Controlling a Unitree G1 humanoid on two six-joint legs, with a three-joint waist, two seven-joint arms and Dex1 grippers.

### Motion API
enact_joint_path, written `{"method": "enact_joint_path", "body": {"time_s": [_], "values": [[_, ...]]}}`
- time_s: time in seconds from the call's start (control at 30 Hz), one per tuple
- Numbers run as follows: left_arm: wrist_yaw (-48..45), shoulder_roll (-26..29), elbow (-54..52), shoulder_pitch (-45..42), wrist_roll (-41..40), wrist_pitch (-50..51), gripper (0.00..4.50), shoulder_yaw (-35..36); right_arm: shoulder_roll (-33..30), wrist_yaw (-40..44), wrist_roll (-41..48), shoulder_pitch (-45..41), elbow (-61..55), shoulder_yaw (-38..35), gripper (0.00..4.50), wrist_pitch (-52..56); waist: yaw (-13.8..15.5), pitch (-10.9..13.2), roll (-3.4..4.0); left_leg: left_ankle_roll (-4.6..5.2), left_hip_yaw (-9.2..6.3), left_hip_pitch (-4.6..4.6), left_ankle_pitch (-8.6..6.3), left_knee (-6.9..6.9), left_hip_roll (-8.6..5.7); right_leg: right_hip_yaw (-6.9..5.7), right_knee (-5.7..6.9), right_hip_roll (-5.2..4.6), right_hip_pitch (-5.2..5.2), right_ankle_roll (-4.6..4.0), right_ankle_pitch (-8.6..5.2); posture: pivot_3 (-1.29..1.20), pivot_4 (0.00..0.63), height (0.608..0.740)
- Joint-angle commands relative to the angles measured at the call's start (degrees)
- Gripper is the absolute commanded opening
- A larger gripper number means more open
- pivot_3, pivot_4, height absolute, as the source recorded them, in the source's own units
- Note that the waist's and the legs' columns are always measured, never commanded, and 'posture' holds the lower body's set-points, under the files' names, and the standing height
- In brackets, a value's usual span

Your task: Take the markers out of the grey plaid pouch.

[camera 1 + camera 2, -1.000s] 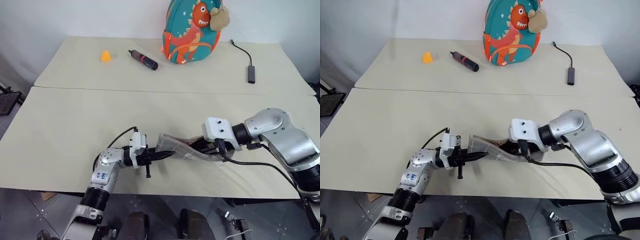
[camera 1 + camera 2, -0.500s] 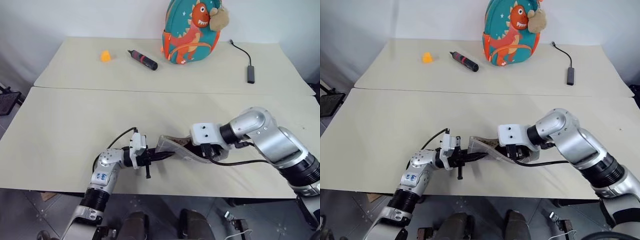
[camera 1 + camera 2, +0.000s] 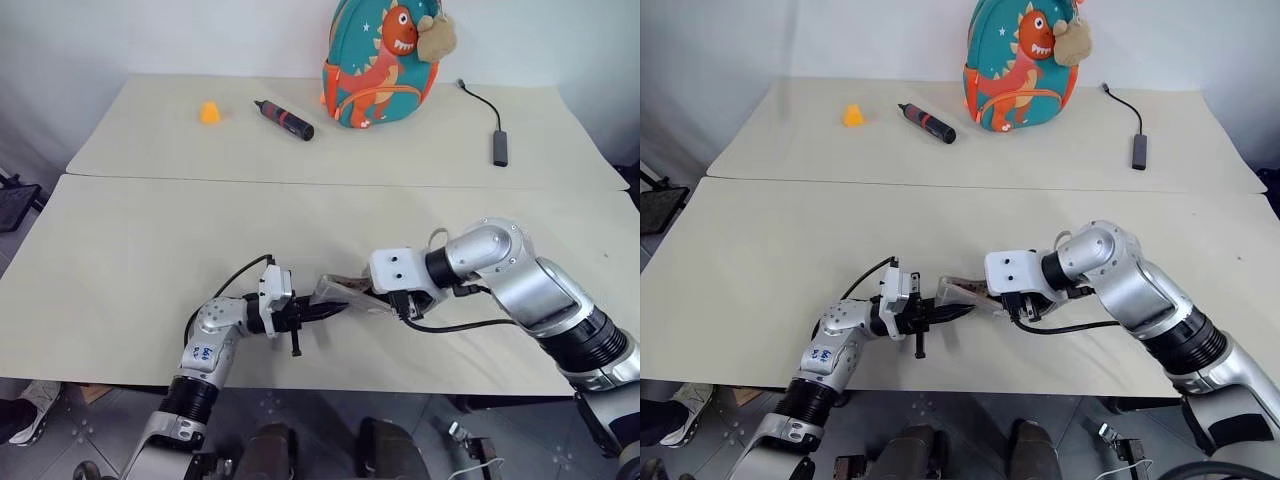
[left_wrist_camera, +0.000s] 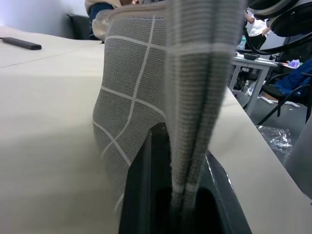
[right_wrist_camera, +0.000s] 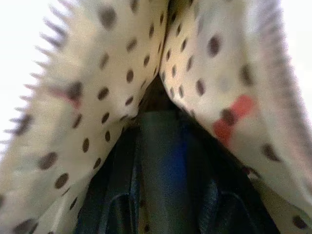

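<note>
The grey plaid pouch (image 3: 338, 291) lies near the table's front edge, its left end raised. My left gripper (image 3: 316, 312) is shut on that end, and the left wrist view shows the plaid fabric (image 4: 141, 97) pinched between its black fingers (image 4: 139, 195). From the right, my right gripper (image 3: 1008, 303) reaches down into the pouch's open mouth. In the right wrist view the tan dotted lining (image 5: 122, 63) folds around a dark bluish shape (image 5: 163, 156), and I cannot tell what it is. The markers are hidden.
On the far table stand a teal dinosaur backpack (image 3: 383, 60), a black marker with a red band (image 3: 285, 119), a small orange object (image 3: 210, 111) and a black adapter on a cable (image 3: 501, 147). A seam separates the two tables.
My right arm has swung left and lower, pushing its gripper further into the pouch's mouth. The left gripper and the pouch end it holds have stayed put.
</note>
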Motion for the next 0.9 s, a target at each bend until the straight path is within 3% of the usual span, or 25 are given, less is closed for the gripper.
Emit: {"method": "enact_joint_path", "body": {"time_s": [0.03, 0.57, 0.67, 0.8, 0.9], "values": [[-0.5, -0.4, -0.4, -0.1, -0.1, 0.2, 0.0, -0.6, 0.8, -0.9, -4.7, -0.4, 2.4, 2.8, 1.37, -2.4, -0.2, 0.0, 0.0, 0.0, 0.03, 0.0, 0.0, 0.0, 0.0, 0.0, 0.01, 0.0, 0.0, 0.0, 0.0, 0.0, 0.15, 0.74], [0.0, -1.2, -0.8, -0.2, -0.7, 1.8, 0.0, 0.6, 5.8, -4.0, -13.1, 0.8, 11.2, 4.0, 1.37, -9.8, -1.3, -0.1, -0.12, -0.09, -0.02, 0.48, 0.11, -0.03, 0.07, 0.08, 0.18, 0.0, 0.33, -0.02, 0.0, 0.0, 0.15, 0.74], [0.2, -1.2, -0.9, -0.3, -0.9, 2.0, 0.0, 0.9, 6.1, -2.7, -12.6, 1.1, 10.2, 3.3, 0.88, -9.4, -1.3, -0.2, -0.13, -0.1, -0.2, 1.07, 0.09, -0.19, 0.13, 0.08, 0.01, 0.03, 0.89, -0.05, -0.02, 0.0, 0.15, 0.74], [0.5, -0.9, -1.2, 0.0, -1.1, 2.5, 0.0, 1.5, 4.8, -1.6, -8.9, 0.9, 8.6, -1.2, 0.01, -12.6, -1.3, -0.2, -0.13, -0.11, -0.35, 1.05, 0.09, -0.19, 0.15, 0.09, 0.01, 0.03, 0.87, -0.07, -0.01, 0.0, 0.15, 0.74], [1.0, -0.9, -1.3, 0.2, -1.6, 3.4, 0.0, 2.2, 3.3, 1.6, -3.8, 2.0, 6.9, -4.8, 0.01, -15.9, -1.2, -0.2, -0.13, -0.11, -0.36, 1.0, 0.09, -0.2, 0.13, 0.08, -0.04, 0.02, 0.84, -0.07, -0.01, 0.0, 0.15, 0.74]]}}
